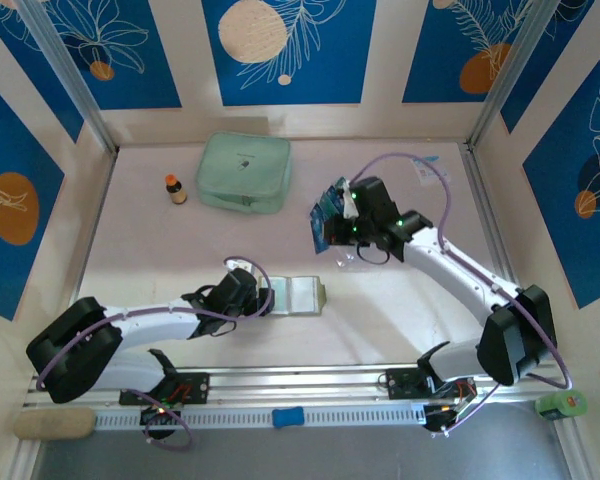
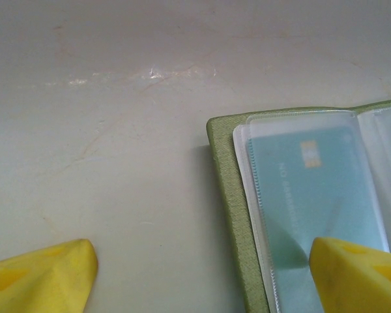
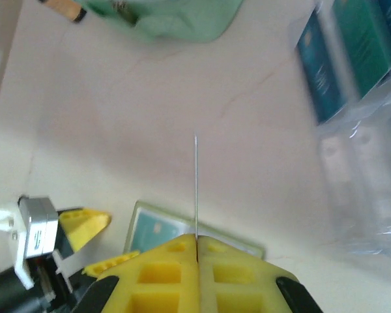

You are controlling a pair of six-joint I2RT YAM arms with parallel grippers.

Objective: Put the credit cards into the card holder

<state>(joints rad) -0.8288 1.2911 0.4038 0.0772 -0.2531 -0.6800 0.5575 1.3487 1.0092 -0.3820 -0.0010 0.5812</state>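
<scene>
Near edge: two arm bases on the rail, one on each side.

Left gripper (image 2: 202,257): jaws stand wide apart and hold nothing. One yellow fingertip (image 2: 42,274) is over the bare table (image 1: 170,250). The other is over the clear sleeve of the card holder (image 1: 300,297); I cannot tell whether it touches.

Card holder: one, olive green. It lies open and flat on the table just ahead of the left gripper, near the middle of the workspace. One teal card (image 2: 313,189) sits inside the top clear sleeve, and the edge of a second sleeve shows beneath it.

Right gripper (image 3: 197,240): the two yellow fingers are pressed together on one thin flat piece, the held card (image 3: 195,182). It is seen edge-on as a pale line standing straight out from the jaws, so its face is not visible. In the top view this gripper is apart from the holder, farther out and to the right.

Wrapped cards (image 3: 348,59): a cluster in crumpled clear plastic on the table beside the right gripper. At least three blue and teal faces can be counted in the right wrist view. Blur prevents a full count.

Far side: one mint zip pouch (image 1: 245,172). One small brown bottle (image 1: 176,189) with an orange cap stands upright near its left side, not touching it.
</scene>
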